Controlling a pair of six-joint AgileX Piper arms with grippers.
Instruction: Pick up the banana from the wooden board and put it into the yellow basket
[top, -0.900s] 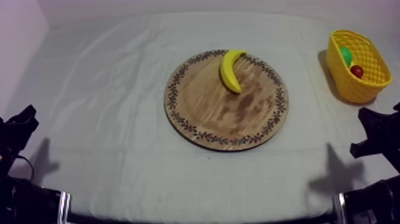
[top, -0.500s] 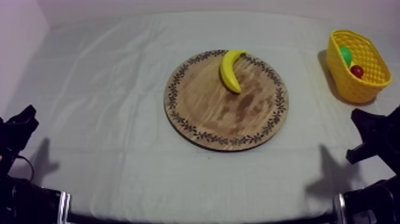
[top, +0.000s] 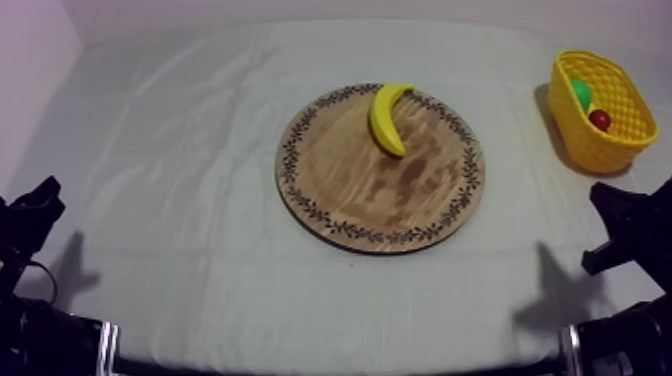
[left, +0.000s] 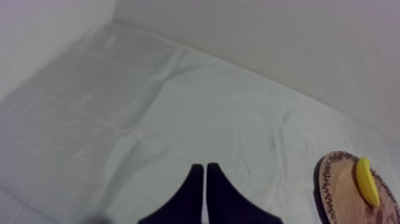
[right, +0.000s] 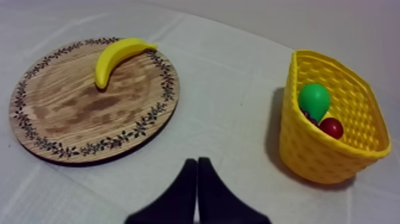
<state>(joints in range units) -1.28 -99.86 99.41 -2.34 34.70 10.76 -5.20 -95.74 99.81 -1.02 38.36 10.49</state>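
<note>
Pick not started: curved yellow toy banana (top: 388, 118) lies at the far rim of the round patterned wooden board (top: 350, 190). Your left gripper (left: 205, 168) and right gripper (right: 197, 162): jaws pressed together, empty. Next, I'd say: spread the right, nearer the yellow woven basket (top: 585, 145), and reach.

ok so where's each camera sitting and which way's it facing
Top view: overhead, slanting down on the round wooden board with patterned rim, yellow banana and yellow woven basket; left arm and right arm low at its sides.
Left wrist view: on the left arm, facing over grey-white cloth to the board's edge; shut left pincer in front.
Right wrist view: on the right arm, facing board and basket; shut right pincer in front.
Shared: top and right wrist views show board, banana, basket.
</note>
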